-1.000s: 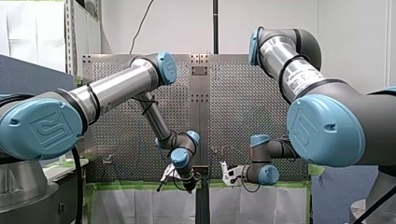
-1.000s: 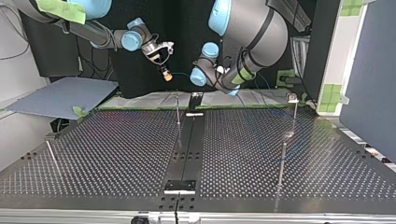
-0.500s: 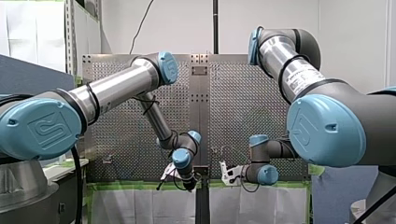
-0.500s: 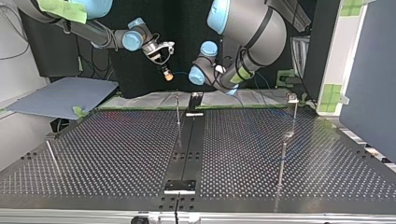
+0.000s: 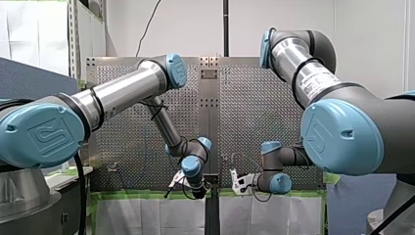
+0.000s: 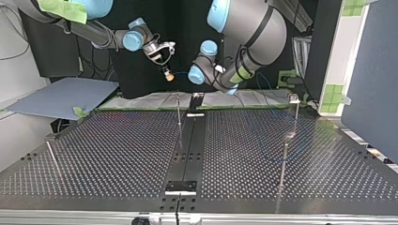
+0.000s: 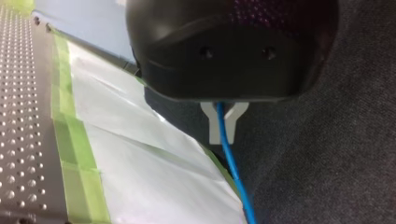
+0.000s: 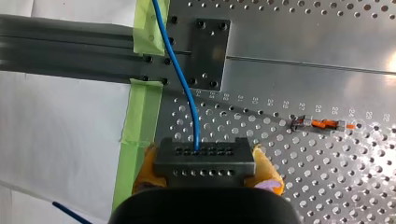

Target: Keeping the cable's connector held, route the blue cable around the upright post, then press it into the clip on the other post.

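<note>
Between pads (image 8: 267,169) of my right end effector (image 8: 205,167), connector (image 8: 204,157) with blue cable (image 8: 185,88)

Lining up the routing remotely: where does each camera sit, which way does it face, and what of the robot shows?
Front view: behind the shoulders, facing over the perforated table; left arm and right arm show.
Top view: across the table, facing both arms; sides crossed.
Left wrist view: along the left hand, past the table's edge.
Right wrist view: along the right hand, holding the connector over the table.
Both wrist views share the blue cable.
</note>
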Robot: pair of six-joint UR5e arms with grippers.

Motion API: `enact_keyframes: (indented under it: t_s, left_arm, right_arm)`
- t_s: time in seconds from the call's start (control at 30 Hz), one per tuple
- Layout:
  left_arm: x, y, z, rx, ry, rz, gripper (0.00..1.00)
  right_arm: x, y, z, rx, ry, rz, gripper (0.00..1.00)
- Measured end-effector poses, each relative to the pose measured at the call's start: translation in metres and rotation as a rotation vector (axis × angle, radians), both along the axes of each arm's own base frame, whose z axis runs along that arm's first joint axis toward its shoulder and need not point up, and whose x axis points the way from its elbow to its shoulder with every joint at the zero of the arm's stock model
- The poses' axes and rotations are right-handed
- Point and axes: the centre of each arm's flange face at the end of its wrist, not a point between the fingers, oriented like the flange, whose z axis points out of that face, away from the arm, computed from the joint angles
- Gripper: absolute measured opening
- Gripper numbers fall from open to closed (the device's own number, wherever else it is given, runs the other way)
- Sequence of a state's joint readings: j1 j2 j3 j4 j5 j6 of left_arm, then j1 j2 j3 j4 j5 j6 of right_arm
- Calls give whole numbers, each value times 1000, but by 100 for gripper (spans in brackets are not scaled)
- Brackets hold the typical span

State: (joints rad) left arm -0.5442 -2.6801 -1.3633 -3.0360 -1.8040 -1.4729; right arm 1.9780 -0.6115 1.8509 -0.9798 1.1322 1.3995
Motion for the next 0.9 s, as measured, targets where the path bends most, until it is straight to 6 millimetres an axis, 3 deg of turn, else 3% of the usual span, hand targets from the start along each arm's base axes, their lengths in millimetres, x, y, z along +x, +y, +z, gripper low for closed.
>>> enact_keyframes:
  t_s: [0.17, 0.5, 0.9]
  left_arm:
    - [3, -6, 9, -28, -28, 6, 0]
    - [19, -28, 60, -158, -162, 70, 0]
    - [6, -40, 68, -131, -213, 119, 0]
  right_arm:
    - [-3, -3, 0, 4, -2, -12, 0]
    - [-14, -14, 1, 24, -30, -47, 0]
    - [-24, -55, 13, 38, -82, -80, 0]
